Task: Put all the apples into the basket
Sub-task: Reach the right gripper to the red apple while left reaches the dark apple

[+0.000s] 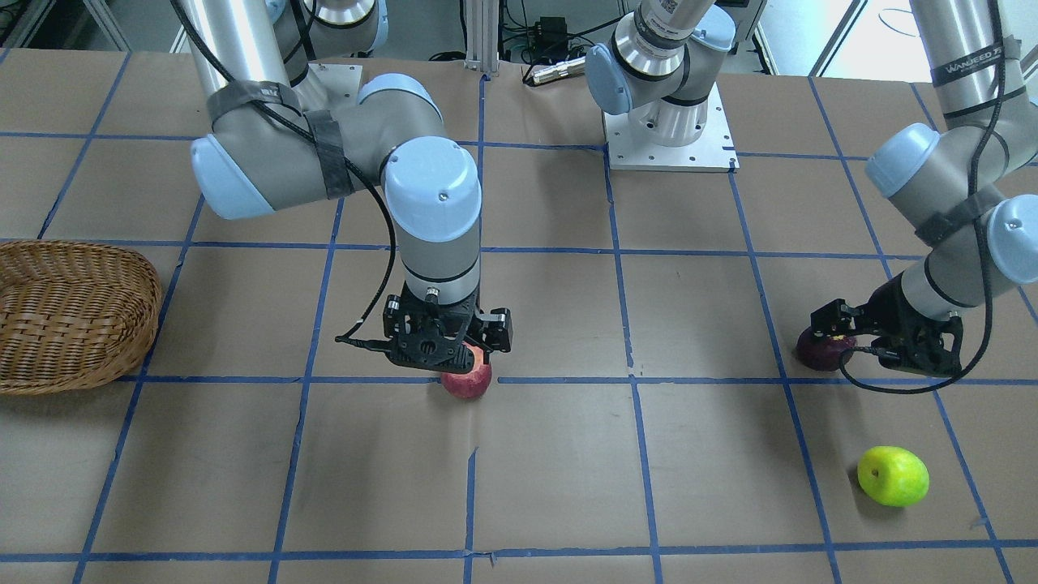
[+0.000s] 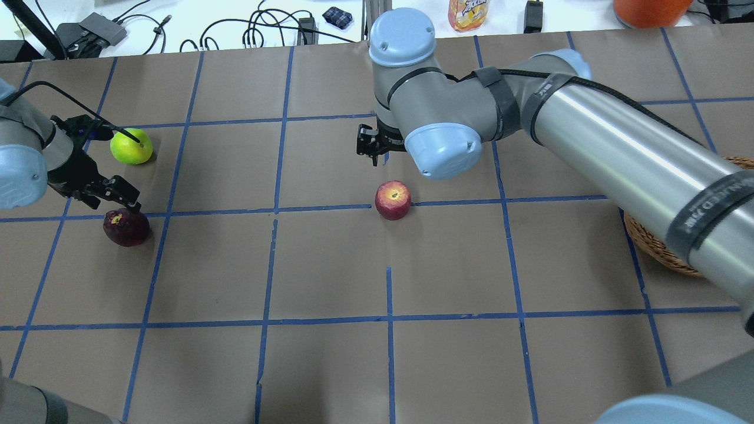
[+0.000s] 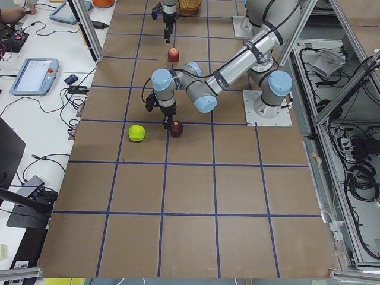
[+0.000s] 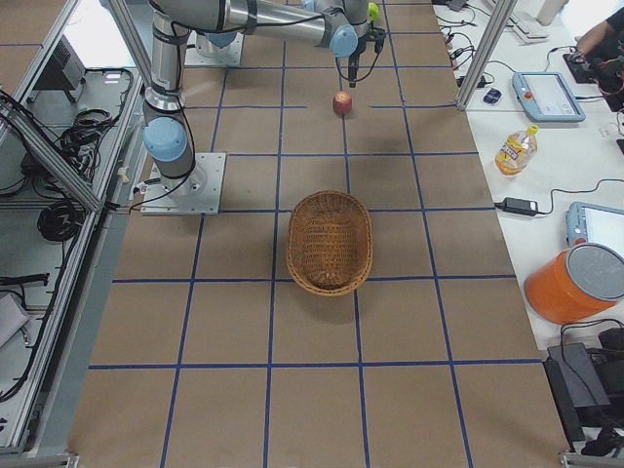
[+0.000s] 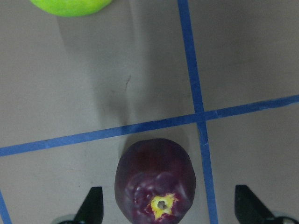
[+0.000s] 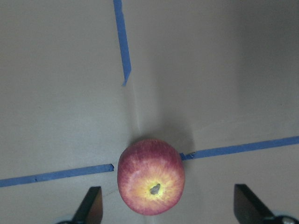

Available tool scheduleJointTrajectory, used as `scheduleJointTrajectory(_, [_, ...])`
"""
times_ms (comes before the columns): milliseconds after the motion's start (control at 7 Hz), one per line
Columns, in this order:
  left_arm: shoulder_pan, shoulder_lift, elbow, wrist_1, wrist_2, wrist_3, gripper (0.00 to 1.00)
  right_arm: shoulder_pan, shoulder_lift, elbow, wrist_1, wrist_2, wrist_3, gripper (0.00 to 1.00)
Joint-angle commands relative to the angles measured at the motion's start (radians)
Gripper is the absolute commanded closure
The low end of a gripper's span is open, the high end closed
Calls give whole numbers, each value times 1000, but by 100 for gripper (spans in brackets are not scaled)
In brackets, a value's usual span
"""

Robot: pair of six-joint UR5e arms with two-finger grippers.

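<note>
Basket [image 4: 330, 244] on tabletop [image 2: 330, 265], robot's right, well apart from all three apples. Right claw [image 6: 168, 203] spread above red apple [image 2: 393, 200] mid-tabletop, room all round. Left claw [image 5: 170, 203] spread above purple apple [image 2: 126, 227]; green apple [image 2: 131, 146] near.

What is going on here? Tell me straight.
Two robot arms are gathering apples for a wicker basket, which holds none yet. The right pincer is open, poised over the red apple at mid-table. The left pincer is open over the dark purple apple. Neither apple is gripped. The green apple lies untouched beside the purple one.
</note>
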Motion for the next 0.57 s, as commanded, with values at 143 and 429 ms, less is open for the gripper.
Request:
scheduleJointTrajectory(143, [14,-66,-24,46,3,-13,0,14,77,131,-289,-8,22,0])
scheduleJointTrajectory(429, [22,-72,-37,42,9,58,80,14,82,159,-305,-8,15,0])
